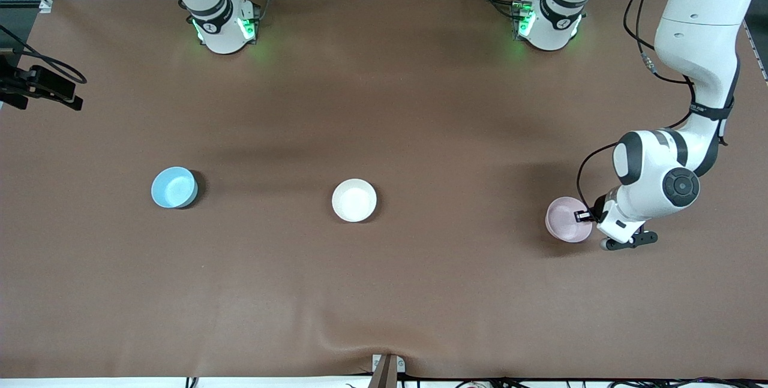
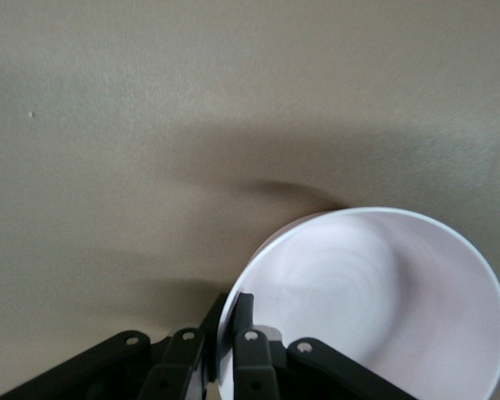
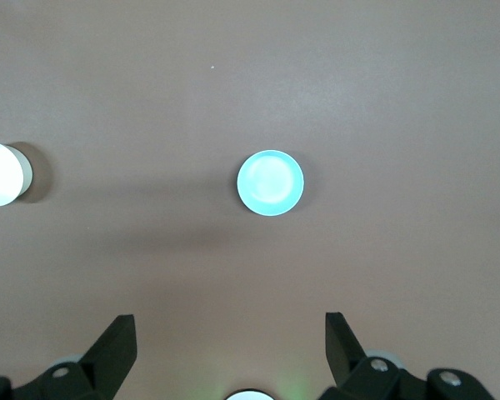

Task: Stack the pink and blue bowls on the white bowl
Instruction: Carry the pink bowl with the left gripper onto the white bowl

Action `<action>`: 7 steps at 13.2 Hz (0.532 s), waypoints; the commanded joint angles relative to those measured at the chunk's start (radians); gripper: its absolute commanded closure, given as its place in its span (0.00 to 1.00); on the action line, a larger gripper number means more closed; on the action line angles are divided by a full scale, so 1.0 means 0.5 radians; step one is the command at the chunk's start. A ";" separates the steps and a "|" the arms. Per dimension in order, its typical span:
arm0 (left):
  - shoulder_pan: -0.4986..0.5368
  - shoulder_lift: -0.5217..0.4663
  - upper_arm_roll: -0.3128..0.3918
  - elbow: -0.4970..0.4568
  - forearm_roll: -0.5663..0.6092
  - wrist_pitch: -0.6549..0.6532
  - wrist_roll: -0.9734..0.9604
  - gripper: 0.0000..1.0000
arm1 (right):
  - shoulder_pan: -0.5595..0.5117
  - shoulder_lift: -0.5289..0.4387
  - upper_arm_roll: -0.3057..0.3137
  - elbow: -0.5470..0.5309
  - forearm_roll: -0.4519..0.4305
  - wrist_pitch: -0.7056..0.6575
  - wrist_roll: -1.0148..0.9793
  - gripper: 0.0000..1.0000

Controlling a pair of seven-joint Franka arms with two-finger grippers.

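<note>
L hand (image 2: 231, 329) clamped on pink bowl (image 1: 567, 219) rim; R hand (image 3: 231, 342) apart, up high, waiting.

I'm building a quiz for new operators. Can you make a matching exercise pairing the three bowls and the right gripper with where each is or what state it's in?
Column one:
1. pink bowl
2. white bowl
3. blue bowl
4. right gripper

Column two:
A. fingers open, high over the table
B. toward the right arm's end of the table, untouched
C. rim pinched by the left gripper
D. mid-table, between the other two bowls

Pairs: 1-C, 2-D, 3-B, 4-A
</note>
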 commanded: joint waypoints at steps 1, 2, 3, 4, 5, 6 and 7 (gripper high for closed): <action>0.010 -0.085 -0.050 -0.019 -0.024 0.005 -0.001 1.00 | -0.022 -0.001 0.015 0.004 0.027 -0.014 0.009 0.00; 0.010 -0.131 -0.069 -0.019 -0.024 -0.001 0.002 1.00 | -0.022 -0.001 0.015 0.004 0.027 -0.014 0.006 0.00; 0.010 -0.165 -0.099 -0.016 -0.024 -0.035 -0.001 1.00 | -0.022 -0.001 0.015 0.004 0.027 -0.014 0.009 0.00; 0.013 -0.195 -0.124 -0.012 -0.024 -0.062 -0.001 1.00 | -0.022 -0.001 0.015 0.004 0.027 -0.014 0.009 0.00; 0.010 -0.232 -0.158 -0.015 -0.024 -0.078 0.002 1.00 | -0.025 -0.001 0.015 0.004 0.027 -0.014 0.006 0.00; 0.007 -0.263 -0.197 -0.012 -0.024 -0.087 -0.007 1.00 | -0.025 -0.001 0.015 0.004 0.027 -0.014 0.009 0.00; 0.007 -0.278 -0.262 0.006 -0.024 -0.087 -0.053 1.00 | -0.022 -0.001 0.015 0.004 0.027 -0.014 0.009 0.00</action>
